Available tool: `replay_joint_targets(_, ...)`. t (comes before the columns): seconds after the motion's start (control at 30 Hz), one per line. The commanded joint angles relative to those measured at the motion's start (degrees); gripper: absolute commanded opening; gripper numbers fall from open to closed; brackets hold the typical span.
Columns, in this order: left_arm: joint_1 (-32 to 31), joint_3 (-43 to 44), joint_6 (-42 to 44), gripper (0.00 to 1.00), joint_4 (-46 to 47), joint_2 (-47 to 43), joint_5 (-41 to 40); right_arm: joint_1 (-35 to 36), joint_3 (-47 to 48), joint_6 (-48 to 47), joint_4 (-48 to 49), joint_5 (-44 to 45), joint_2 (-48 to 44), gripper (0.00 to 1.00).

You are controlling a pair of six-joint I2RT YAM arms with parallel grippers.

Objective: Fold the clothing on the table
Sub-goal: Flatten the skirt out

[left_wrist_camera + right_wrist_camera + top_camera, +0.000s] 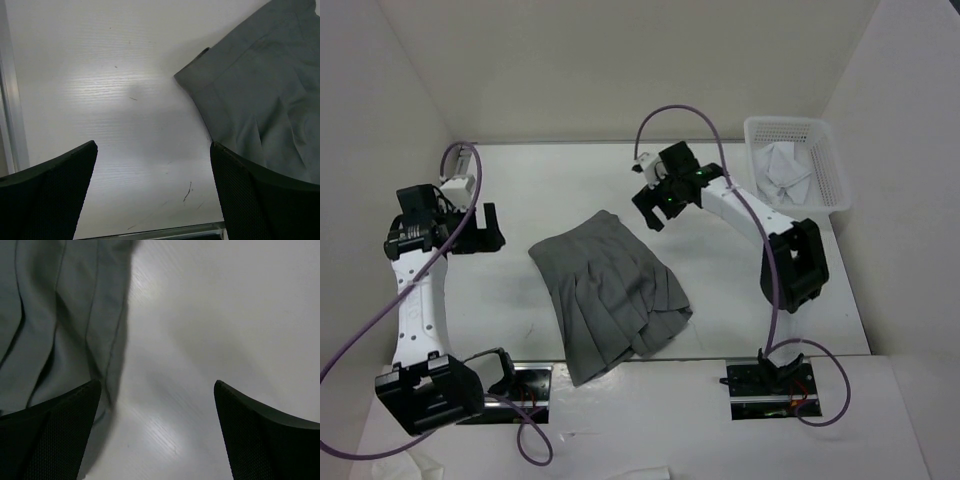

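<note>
The clothing, a dark grey pleated skirt, lies rumpled in the middle of the white table, its right side doubled over on itself. My left gripper hovers open left of it, holding nothing. In the left wrist view the skirt's waistband corner lies on the right, partly behind the right finger, and the gripper spans bare table. My right gripper hangs open above the table beyond the skirt's far right corner. The right wrist view has the pleats at the left and the gripper empty.
A white mesh basket with a white cloth in it stands at the far right corner. White walls close in three sides. The table's metal front edge shows at the bottom of the left wrist view. Purple cables loop off both arms.
</note>
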Motion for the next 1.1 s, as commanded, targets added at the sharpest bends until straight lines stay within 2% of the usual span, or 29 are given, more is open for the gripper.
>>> replay_joint_targets(0.0, 3.39, 4.65, -2.19, 0.99, 0.30, 1.96, 0.70, 5.80, 7.59, 0.83, 2.67, -1.10, 5.82, 0.96)
replay_joint_targets(0.27, 4.62, 6.32, -2.81, 0.99, -1.37, 2.15, -2.37, 6.33, 23.84, 3.47, 4.07, -6.98, 21.47, 0.90)
replay_joint_targets(0.6, 4.62, 3.33, -2.81, 0.99, -1.37, 0.39, -3.70, 6.33, 33.87, 2.94, 5.13, -10.84, 34.13, 0.87)
replay_joint_targets(0.77, 4.62, 3.33, -2.28, 0.99, -2.42, 0.39, -3.70, 6.33, 46.78, 4.26, -1.00, -14.10, 42.81, 0.82)
replay_joint_targets(0.93, 5.14, 3.33, -2.28, 0.99, -2.43, 0.92, -3.70, 5.81, 60.40, 4.26, -8.04, -16.38, 48.89, 0.71)
replay_joint_targets(1.03, 5.15, 3.33, -1.75, 0.99, -2.43, 0.92, -3.17, 5.81, 67.52, 3.74, -13.93, -16.92, 52.68, 0.56)
replay_joint_targets(1.07, 5.15, 3.33, -1.75, 0.99, -2.43, 1.52, -3.17, 5.81, 66.93, 3.74, -13.94, -16.92, 52.68, 0.53)
